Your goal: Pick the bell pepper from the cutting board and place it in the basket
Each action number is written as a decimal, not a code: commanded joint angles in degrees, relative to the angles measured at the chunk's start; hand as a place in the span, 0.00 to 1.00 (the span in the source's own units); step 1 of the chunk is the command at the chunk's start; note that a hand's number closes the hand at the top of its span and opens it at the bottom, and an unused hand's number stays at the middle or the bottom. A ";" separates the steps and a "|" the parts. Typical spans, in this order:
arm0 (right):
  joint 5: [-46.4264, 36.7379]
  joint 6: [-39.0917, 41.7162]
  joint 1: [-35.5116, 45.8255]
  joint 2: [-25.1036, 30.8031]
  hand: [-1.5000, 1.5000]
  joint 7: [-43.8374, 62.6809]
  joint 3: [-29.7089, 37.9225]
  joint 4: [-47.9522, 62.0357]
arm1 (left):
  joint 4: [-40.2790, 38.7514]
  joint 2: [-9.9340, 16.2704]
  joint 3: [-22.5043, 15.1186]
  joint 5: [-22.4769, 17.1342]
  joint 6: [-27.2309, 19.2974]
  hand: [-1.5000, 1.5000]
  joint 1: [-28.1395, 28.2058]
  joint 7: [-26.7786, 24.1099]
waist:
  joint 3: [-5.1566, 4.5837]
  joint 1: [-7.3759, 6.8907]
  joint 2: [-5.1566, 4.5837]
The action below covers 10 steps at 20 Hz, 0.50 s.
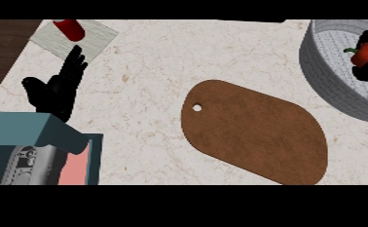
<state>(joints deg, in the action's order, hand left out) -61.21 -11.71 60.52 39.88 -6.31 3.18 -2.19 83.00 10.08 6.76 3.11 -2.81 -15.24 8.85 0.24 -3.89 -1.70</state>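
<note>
marble-patterned counter. oval brown wooden cutting board, 1 hole at its left end, bare. round grey mesh-textured basket at right edge, holding the red bell pepper. left hand open, fingers straight, at left. red cylinder on pale square mat.

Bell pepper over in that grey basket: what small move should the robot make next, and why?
Probably let go of the pepper, if it is held, and lift the right robot hand out of the basket. The bell pepper is already within the basket's rim, the cutting board lies bare, and dark parts of that hand show right beside the pepper at the picture's edge.
</note>
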 commanded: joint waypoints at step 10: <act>12.58 -3.01 -0.08 -0.42 0.00 -4.21 12.13 -4.29 | 1.46 0.67 0.61 0.01 -0.58 0.50 -0.86 2.71 | 0.06 0.89 0.55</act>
<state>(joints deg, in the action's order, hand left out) -52.91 -14.79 59.65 39.64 -8.55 11.19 -5.29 83.02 10.27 7.35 2.83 -2.77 -14.65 8.52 0.26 -3.13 -1.36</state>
